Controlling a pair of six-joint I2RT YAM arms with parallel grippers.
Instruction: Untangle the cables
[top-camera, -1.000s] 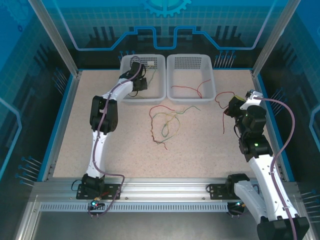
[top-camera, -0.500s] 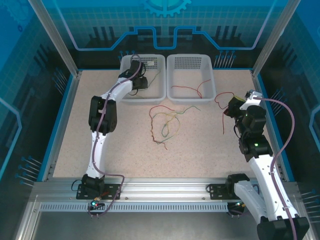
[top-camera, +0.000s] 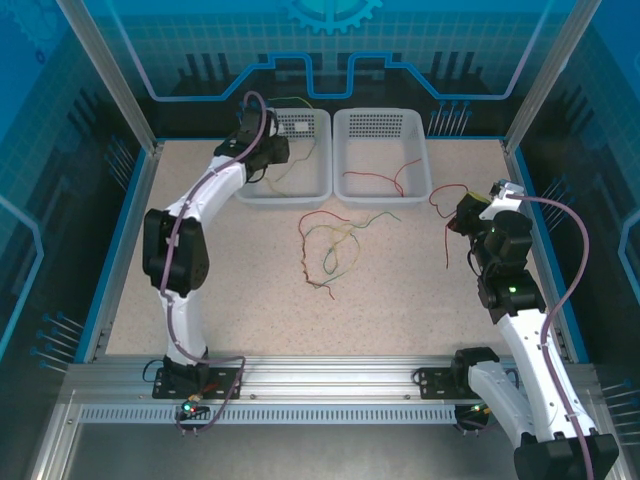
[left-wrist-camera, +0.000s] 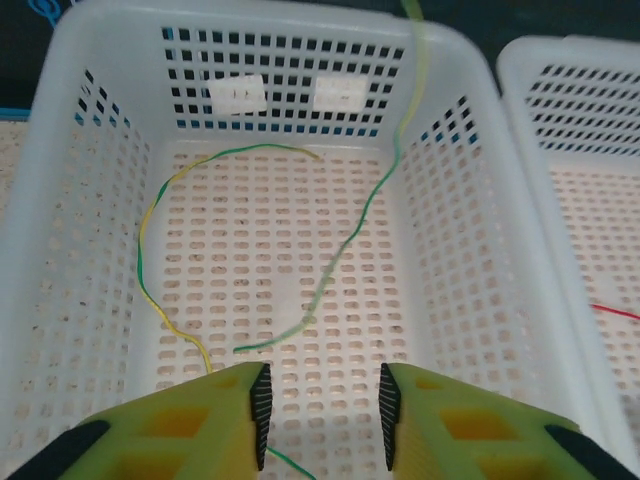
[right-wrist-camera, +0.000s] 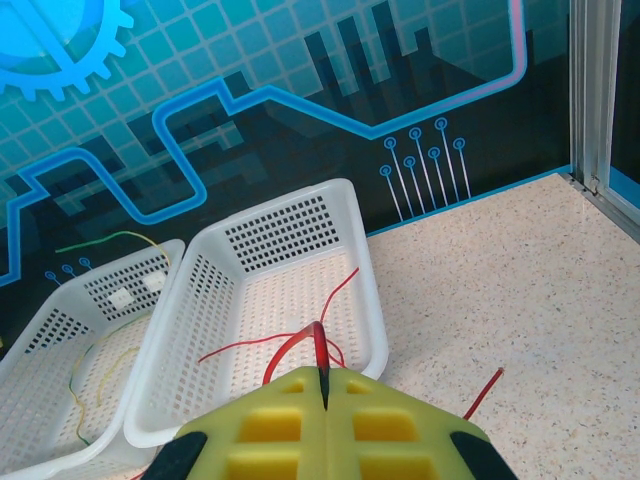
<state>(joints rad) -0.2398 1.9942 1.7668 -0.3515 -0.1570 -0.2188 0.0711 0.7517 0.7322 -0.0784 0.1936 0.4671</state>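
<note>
The speckled table (top-camera: 260, 290) carries a left basket (top-camera: 305, 190) and right basket (top-camera: 428, 160) at its far edge, tangled cables (top-camera: 330, 245) mid-table, the left gripper (top-camera: 272, 152) over the left basket, and the right gripper (top-camera: 460, 218) near the right edge. The left wrist camera shows jaws partly apart and empty above a green-and-yellow wire (left-wrist-camera: 143, 235), seemingly sorted there by colour. The right wrist camera shows jaws pinched on a red wire (right-wrist-camera: 316, 345), probably bound for the right basket.

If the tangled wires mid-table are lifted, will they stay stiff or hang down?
Probably they hang down: the tangled wires lie in loose curls. They look very thin, so likely light. The strands cross, so one may drag others along.
</note>
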